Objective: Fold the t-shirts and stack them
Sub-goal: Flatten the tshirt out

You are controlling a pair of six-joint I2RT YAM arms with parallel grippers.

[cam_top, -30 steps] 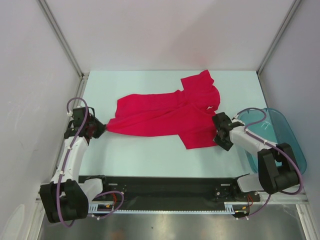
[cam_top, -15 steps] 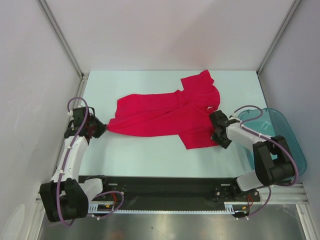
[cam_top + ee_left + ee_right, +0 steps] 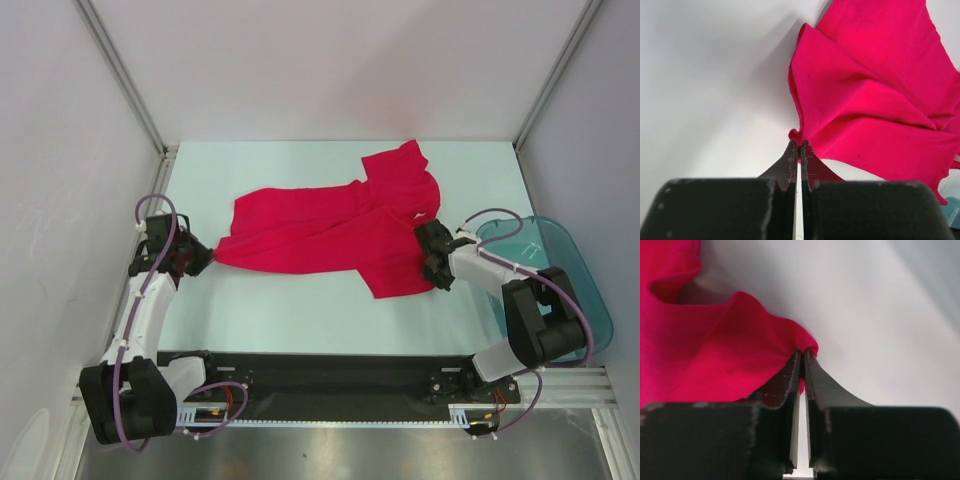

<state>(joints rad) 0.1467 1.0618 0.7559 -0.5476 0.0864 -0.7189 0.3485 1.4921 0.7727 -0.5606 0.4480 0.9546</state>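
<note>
Right, we have the left gripper (image 3: 800, 146) and right gripper (image 3: 802, 357) each clenched on the t-shirt (image 3: 330, 235), its length running between them

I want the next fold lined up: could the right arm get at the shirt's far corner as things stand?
Probably not right away: the right gripper is shut on the t-shirt's near-right edge. Nothing lies between it and that corner, so after letting go, likely yes.
</note>
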